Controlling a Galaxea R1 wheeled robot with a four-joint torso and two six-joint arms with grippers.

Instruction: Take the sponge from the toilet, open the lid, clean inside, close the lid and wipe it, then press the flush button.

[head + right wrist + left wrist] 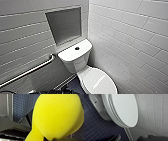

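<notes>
Thick bright-yellow sponge (pixel 56 116), rounded lobe w/ pinched waist, clamped in R gripper (pixel 56 139); L gripper (pixel 133 139) open.

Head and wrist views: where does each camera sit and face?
Head: high on the robot, facing forward-down at toilet, flush button, shut lid; dark robot parts at bottom edge.
Left wrist: on left arm, facing lid and floor; robot parts at edge.
Right wrist: on right arm, facing held sponge, floor behind; robot parts beside it.
Shared: head and left wrist both show lid.
</notes>
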